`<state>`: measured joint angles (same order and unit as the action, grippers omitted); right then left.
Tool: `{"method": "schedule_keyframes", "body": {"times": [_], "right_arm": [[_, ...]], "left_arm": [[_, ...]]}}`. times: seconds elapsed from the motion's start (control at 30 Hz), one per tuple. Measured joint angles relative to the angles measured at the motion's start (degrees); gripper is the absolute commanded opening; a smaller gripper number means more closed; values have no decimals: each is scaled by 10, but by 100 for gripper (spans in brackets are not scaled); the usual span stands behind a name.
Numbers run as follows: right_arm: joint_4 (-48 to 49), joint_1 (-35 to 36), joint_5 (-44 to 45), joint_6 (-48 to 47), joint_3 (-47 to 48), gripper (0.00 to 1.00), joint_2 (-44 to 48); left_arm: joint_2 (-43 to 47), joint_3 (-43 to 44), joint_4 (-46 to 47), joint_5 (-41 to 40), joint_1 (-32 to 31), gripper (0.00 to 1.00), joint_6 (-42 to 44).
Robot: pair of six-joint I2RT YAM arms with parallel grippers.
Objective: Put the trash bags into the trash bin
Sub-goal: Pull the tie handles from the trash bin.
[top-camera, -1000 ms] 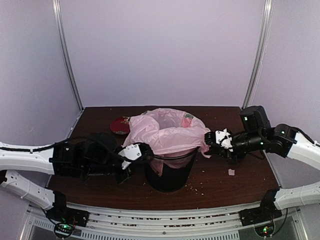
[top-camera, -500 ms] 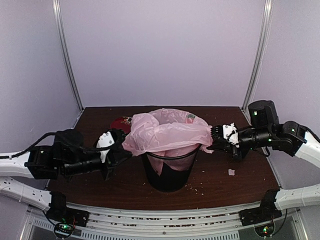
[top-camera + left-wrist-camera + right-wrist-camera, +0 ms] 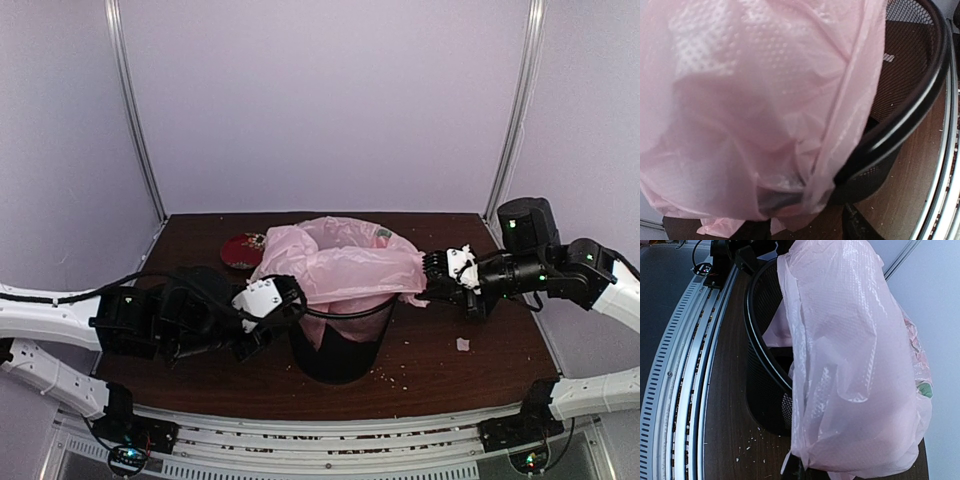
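1. A red disc [image 3: 240, 250] can be seen flat on the table [image 3: 440, 365], back left, behind the left arm and close to the bin.
2. The left gripper [image 3: 290, 302] is parked right at the bin's left rim, touching the bag's draped edge. The jaws are apart tbh. The wrist view is filled with pink plastic and both fingertips are shown at the bottom edge.
3. The bag [image 3: 345, 262] is spread over the mouth of the bin [image 3: 340, 355], puffed up above the rim. Part of it is hung down inside the mesh and part is spilled over the back and both sides. So it's only half in, not tucked down.
4. Crumbs [image 3: 395, 378] are scattered on the table just in front of the bin.
5. The right gripper [image 3: 430, 275] is held level beside the bin's right rim with its jaws together, clamped on the bag's right edge, which is pulled out toward it.
6. A small white scrap [image 3: 463, 344] is left on the table below the right gripper.
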<state>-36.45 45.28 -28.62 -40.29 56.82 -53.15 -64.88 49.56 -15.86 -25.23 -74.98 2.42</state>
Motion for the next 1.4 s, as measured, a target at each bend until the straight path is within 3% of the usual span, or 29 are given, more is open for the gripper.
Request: {"method": "schedule_keyframes", "body": {"times": [0.1,0.27,0.47,0.7,1.0,1.4], "right_arm": [[0,0,0,0,0,0,0],[0,0,0,0,0,0,-6],[-4,0,-1,0,2,0,-8],[-19,0,-22,0,9,0,-5],[-19,23,-24,-4,-56,0,-5],[54,32,-7,-7,-124,0,-24]], "left_arm": [[-12,4,12,-28,0,21,18],[-24,8,28,-72,0,0,34],[-2,8,30,-90,0,0,35],[73,3,19,-35,-17,0,0],[-18,-80,30,2,-24,0,-66],[-50,-161,210,-58,-18,0,-79]]}}
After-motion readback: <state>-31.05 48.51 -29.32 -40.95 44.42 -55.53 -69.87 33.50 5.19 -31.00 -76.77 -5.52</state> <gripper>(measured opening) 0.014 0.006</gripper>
